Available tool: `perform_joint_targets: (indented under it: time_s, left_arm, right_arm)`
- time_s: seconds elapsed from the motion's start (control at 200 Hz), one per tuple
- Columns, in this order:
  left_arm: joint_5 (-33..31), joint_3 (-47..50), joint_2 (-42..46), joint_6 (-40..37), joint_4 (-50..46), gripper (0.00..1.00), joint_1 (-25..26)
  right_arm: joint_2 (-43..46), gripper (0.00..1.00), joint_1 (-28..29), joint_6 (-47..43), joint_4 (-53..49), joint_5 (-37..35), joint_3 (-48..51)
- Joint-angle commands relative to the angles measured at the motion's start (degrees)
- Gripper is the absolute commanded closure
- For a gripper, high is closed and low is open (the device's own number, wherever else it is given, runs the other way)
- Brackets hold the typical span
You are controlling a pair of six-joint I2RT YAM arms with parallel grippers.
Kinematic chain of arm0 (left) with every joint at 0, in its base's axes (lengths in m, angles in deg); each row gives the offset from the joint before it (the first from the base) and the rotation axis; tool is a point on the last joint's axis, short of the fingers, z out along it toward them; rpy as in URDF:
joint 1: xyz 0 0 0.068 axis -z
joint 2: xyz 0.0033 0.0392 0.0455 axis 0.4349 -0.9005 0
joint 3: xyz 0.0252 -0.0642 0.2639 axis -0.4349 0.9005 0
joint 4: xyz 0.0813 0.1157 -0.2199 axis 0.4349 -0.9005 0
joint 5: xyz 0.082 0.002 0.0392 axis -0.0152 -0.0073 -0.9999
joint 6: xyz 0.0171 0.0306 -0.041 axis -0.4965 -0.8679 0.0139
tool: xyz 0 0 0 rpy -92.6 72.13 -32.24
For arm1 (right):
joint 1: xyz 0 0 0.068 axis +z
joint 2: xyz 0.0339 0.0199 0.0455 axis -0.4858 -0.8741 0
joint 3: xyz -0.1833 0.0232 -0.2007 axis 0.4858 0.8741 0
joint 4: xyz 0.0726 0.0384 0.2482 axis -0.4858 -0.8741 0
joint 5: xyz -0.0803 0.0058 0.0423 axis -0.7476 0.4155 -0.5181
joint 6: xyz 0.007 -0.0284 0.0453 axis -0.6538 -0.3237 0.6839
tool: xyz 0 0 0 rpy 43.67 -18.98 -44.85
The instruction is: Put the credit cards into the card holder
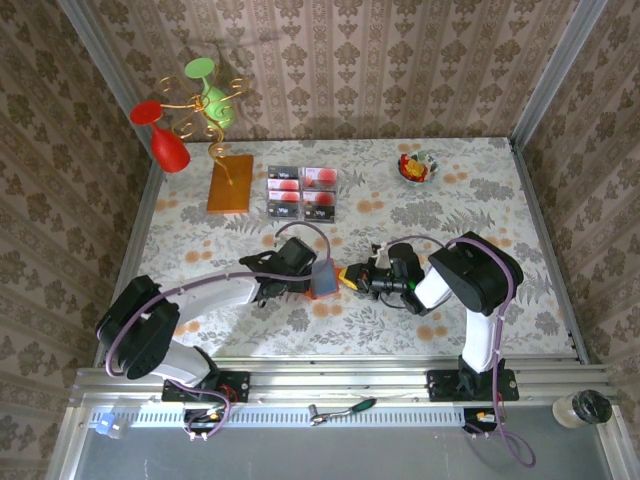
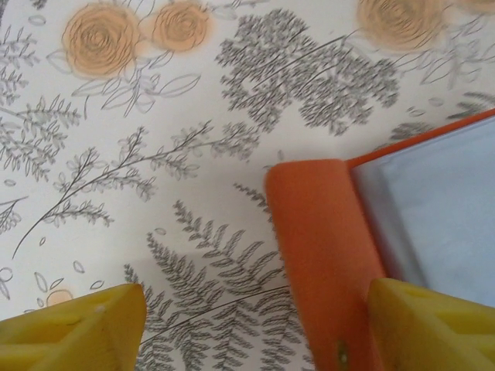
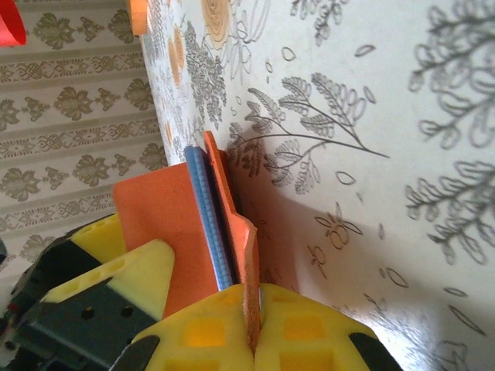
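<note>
Top external view: the card holder was seen near the counter's ctr, btwn the two arms, partly open; its exact tilt could not be told. It was reached by the right claw from the right and the left claw from the left. In the right wrist view the right claw was found closed, clamped on one orange flap, w/ the grey-blue lining beside it. In the left wrist view the left claw's fingers were spread apart, w/ the other flap lying btwn them, unpinched. The credit cards were lying in the clear tray toward the back, well apart from the holder. Step judged: the holder was to be opened and steadied. This would prob. be done best w/ a firm pinch and the free flap eased outward slowly, so the pockets are exposed w/o slipping. The counter was covered in flat floral cloth. It was enclosed by wallpapered walls, w/ an orange-brown board, a red goblet and a small bowl set at the back.
</note>
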Motion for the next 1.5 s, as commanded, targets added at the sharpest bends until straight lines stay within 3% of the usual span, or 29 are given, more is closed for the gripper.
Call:
perform_joint_targets:
  time_s: [0.0, 0.57, 0.835, 0.935, 1.06, 1.135, 1.2, 1.285, 1.495]
  left_arm:
    - [-2.10, 1.94, -0.01, 1.24, 0.99, 0.23, -0.48]
    - [-3.17, 4.46, -4.57, -2.00, 6.09, 0.24, -1.51]
    - [-3.37, 4.30, -3.29, -3.40, 6.44, 0.24, -1.46]
    - [-3.37, 4.22, -2.77, -3.41, 6.41, 0.24, -1.42]
    - [-3.31, 4.22, -1.87, -3.47, 6.42, 0.24, -1.07]
    - [-3.28, 4.16, -1.16, -3.49, 6.32, 0.24, -0.87]
    - [-3.26, 4.13, -0.55, -3.51, 6.23, 0.24, -0.83]
    - [-3.26, 4.23, 0.04, -3.51, 6.37, 0.24, -0.79]
    - [-3.54, 4.15, 0.15, -3.56, 6.38, 0.24, -0.80]
  right_arm:
    - [-0.11, 1.00, 0.28, 0.43, 1.34, -2.23, 1.23]
    - [5.97, 1.00, 0.46, -1.32, -5.19, -4.75, 4.92]
    - [18.53, 0.66, 0.20, -7.89, -24.82, -6.16, 2.96]
    - [26.11, 0.64, -0.23, -12.20, -37.55, -8.73, 1.26]
    - [35.84, 0.65, -0.25, -18.20, -53.75, -13.57, -2.52]
    - [39.28, 0.81, -0.26, -21.92, -62.00, -15.42, -6.11]
    - [40.05, 0.88, -0.17, -24.56, -67.15, -15.49, -9.66]
    - [39.01, 0.95, 0.55, -26.13, -69.74, -14.09, -13.08]
    - [30.76, 0.97, 6.01, -27.18, -69.84, -15.19, -20.50]
